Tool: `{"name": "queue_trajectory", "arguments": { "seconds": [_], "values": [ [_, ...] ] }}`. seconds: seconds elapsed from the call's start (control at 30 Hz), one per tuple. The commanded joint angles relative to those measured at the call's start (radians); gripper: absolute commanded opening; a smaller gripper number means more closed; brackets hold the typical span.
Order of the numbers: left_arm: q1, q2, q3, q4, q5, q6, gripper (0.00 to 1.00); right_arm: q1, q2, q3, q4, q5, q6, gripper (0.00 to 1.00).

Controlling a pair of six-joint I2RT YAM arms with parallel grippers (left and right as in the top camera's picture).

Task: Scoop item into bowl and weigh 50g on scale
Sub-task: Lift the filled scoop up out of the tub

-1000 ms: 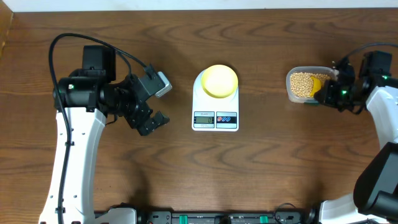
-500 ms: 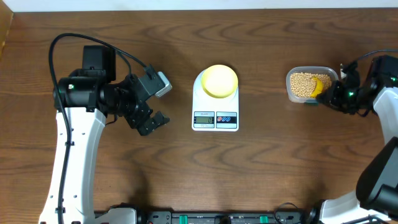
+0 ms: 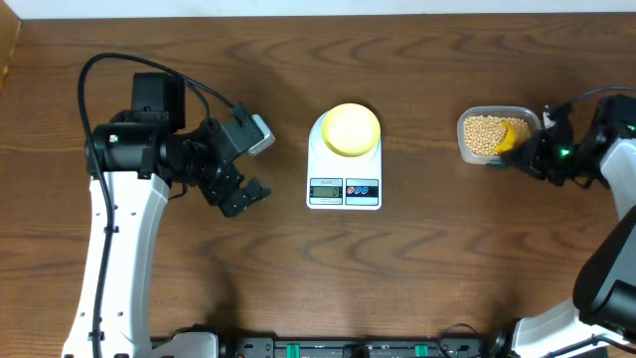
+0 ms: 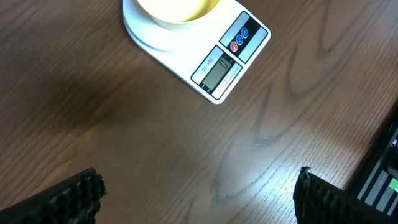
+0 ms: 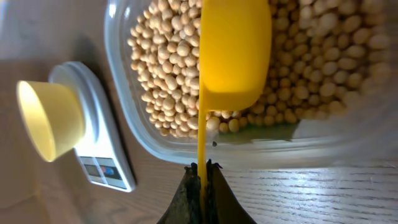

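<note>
Wooden table [image 3: 417, 268]: dark brown, grained; carries everything listed below.
Left arm [image 3: 119, 229]: white links with black joints, on the robot's left side of the table.
Right arm [image 3: 616, 169]: white and black, reaching in from the robot's right edge towards the tub.
Scale [image 3: 344, 191]: white and flat, with a round platform, a small grey display and a red and a blue button. It lies between the two grippers, well apart from each. In the left wrist view it sits ahead of the left gripper's open fingers. The display reads 0.
Tub [image 3: 462, 134]: clear plastic with rounded corners, directly ahead of the right gripper's fingertips, on the side towards the scale.
Left gripper [image 3: 238, 192]: jaws spread wide apart, holding nothing, above bare wood.
Right gripper [image 5: 201, 177]: fingers pressed together on the thin handle of the scoop.
Bowl [image 3: 351, 129]: small, round and pale yellow. It stands on the scale's platform, beyond the tub as seen from the right gripper.
Scoop [image 5: 236, 50]: bright yellow. Its handle runs straight out from the right fingertips over the tub's rim, and its cup lies among the beans. Whether the cup holds any cannot be told.
Beans [image 3: 481, 135]: many small round tan grains, all in the tub, surrounding the cup of the scoop.
</note>
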Motion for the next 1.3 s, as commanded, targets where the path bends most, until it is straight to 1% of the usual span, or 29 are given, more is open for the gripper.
{"name": "queue_trajectory", "arguments": {
  "seconds": [0.0,0.23,0.5,0.63,0.77,1.0,1.27],
  "values": [
    [-0.003,0.001,-0.007,-0.005,0.001,-0.013,0.99,-0.044,0.010,0.017,0.000,-0.128,-0.031,0.01],
    [-0.003,0.001,-0.007,-0.005,0.001,-0.013,0.99,-0.118,0.010,0.017,-0.016,-0.262,-0.078,0.01],
    [-0.003,0.001,-0.007,-0.005,0.001,-0.013,0.99,-0.197,0.010,0.017,-0.071,-0.341,-0.156,0.01],
    [-0.003,0.001,-0.007,-0.005,0.001,-0.013,0.99,-0.241,0.010,0.017,-0.095,-0.347,-0.157,0.01],
    [-0.003,0.001,-0.007,-0.005,0.001,-0.013,0.99,-0.278,0.010,0.017,-0.127,-0.410,-0.225,0.01],
    [-0.003,0.001,-0.007,-0.005,0.001,-0.013,0.99,-0.306,0.010,0.017,-0.164,-0.491,-0.268,0.01],
    [-0.003,0.001,-0.007,-0.005,0.001,-0.013,0.99,-0.309,0.010,0.017,-0.172,-0.602,-0.268,0.01]
  ]
}}
